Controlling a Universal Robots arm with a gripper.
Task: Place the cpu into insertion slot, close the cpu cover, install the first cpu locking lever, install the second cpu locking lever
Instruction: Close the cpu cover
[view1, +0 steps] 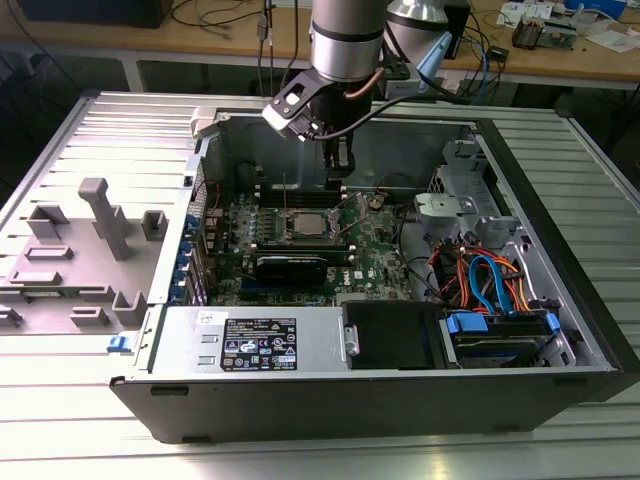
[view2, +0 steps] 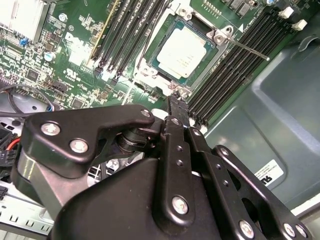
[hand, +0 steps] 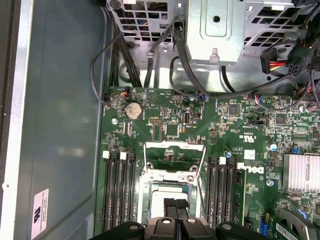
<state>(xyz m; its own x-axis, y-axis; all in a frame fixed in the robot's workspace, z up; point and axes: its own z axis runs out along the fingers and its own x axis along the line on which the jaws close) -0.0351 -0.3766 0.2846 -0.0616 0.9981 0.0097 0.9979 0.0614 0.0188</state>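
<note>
Step in hand: the cpu (view2: 182, 50) already lies flat in the insertion slot (view2: 216, 35). By my reading the work stands at closing the cpu cover (hand: 174, 145).
Cpu place: near the middle of the exterior view, on the green motherboard (view1: 375, 255). The board sits inside the open computer case (view1: 330, 405), which lies on the ribbed metal desk (view1: 60, 430). The chip's silver top is bare, with a green margin all round.
Cover: a thin metal frame with a square window, just beyond the slot on the drive-cage side. It looks swung open, though I cannot tell its angle.
Hand: the hand (view1: 338, 172) hangs over the board, just to the upper right of the slot in the exterior view. Its two tips are pressed together with nothing between them.
Lever: one locking lever (view2: 245, 47) juts free, slanting across the memory slots (view2: 225, 75), unlatched.
What the step calls for: in my judgement, a push with the closed tips rather than a grasp, bringing the frame down square over the chip without nudging it or snagging the loose lever.
Second wrist view adds: the whole top of the chip, the slot's rim and the free lever, with the hand (view2: 173, 100) close to a corner of the slot.
First wrist view adds: the windowed cover frame, and the joined tips of the hand (hand: 175, 204) over the slot, hiding much of the chip.
Exterior view adds: the arm (view1: 345, 40) coming down from the upper middle of the frame, and where the case lies on the desk.
</note>
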